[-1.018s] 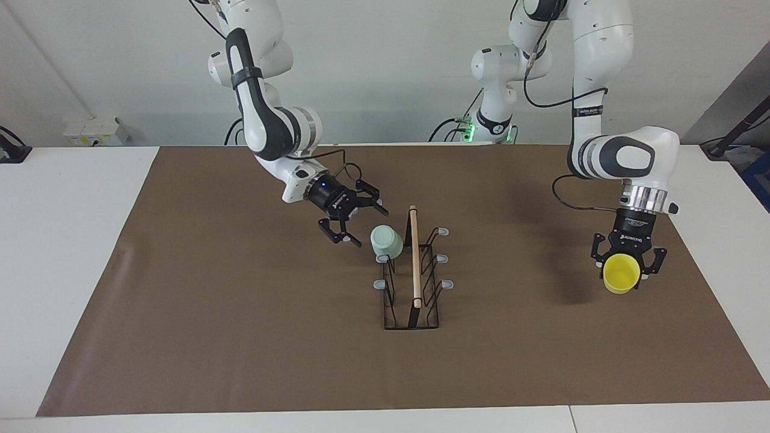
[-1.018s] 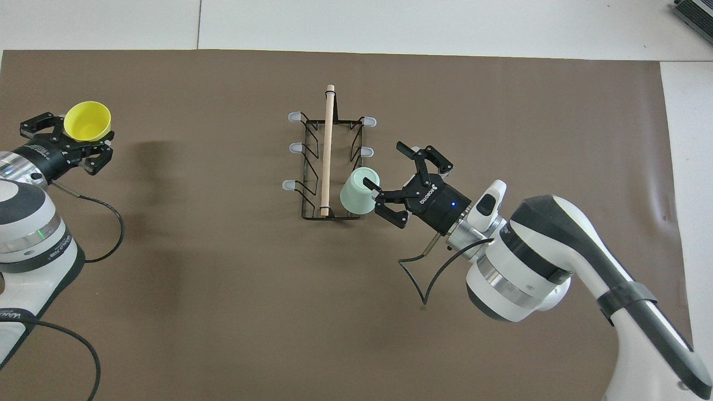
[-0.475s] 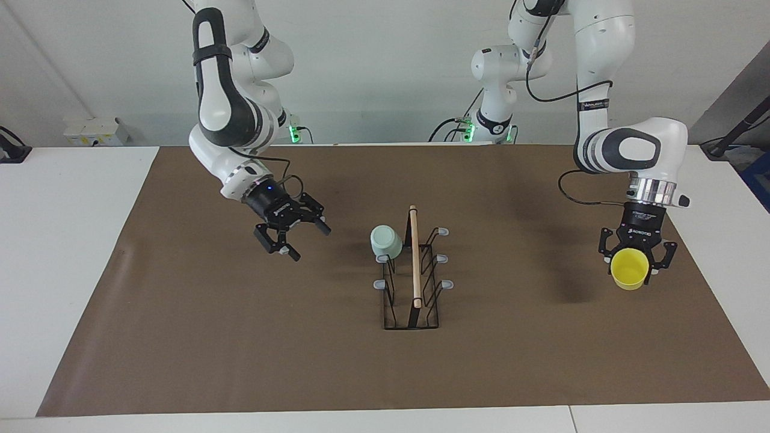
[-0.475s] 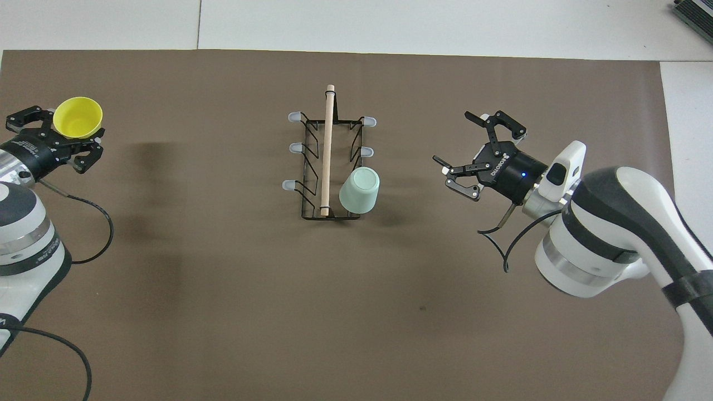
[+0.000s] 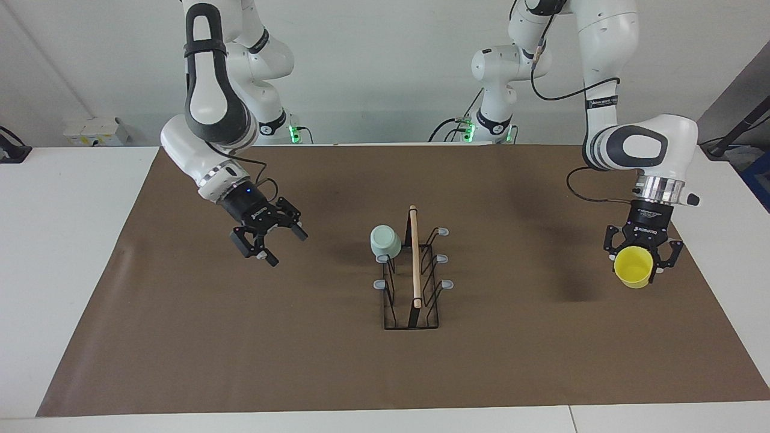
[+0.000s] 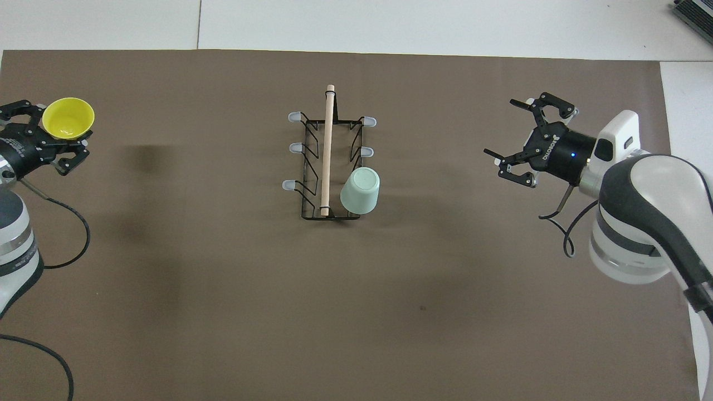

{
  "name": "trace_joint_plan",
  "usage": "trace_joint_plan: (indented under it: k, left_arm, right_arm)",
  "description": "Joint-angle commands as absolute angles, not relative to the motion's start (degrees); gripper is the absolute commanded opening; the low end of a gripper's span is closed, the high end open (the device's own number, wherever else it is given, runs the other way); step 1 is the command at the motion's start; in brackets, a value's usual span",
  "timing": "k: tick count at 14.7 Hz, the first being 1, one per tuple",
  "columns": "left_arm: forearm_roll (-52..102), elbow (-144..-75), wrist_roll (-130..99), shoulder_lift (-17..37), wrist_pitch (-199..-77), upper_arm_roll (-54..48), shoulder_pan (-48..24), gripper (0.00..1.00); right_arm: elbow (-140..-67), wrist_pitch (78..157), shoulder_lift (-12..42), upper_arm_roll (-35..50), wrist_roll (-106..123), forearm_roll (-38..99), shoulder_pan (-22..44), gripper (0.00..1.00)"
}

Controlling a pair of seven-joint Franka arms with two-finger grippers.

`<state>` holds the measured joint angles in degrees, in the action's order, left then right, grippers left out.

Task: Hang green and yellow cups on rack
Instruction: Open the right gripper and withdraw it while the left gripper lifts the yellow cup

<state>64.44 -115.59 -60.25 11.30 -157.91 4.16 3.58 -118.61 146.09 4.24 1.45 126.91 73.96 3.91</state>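
Observation:
The pale green cup hangs mouth-down on the rack's peg nearest the robots, on the right arm's side; it also shows in the overhead view. The black wire rack with its wooden rod stands mid-table. My right gripper is open and empty, in the air well apart from the rack, toward the right arm's end. My left gripper is shut on the yellow cup and holds it above the mat near the left arm's end; the overhead view shows the cup's mouth.
A brown mat covers most of the white table. The rack's other five grey-tipped pegs are bare. The left arm's cable loops above the mat near its wrist.
My right gripper has drawn back from the green cup toward the right arm's end, leaving the cup on its peg. My left gripper has shifted slightly outward with the yellow cup.

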Motion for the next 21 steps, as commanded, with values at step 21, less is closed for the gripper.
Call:
trace_joint_plan:
  k: [21]
  left_arm:
    - [21.73, -115.4, -61.0, 4.05, -150.74, 4.22, -0.17, 0.0]
  right_arm:
    - [-110.85, 127.12, -2.9, 2.46, 44.26, -6.38, -1.23, 1.0]
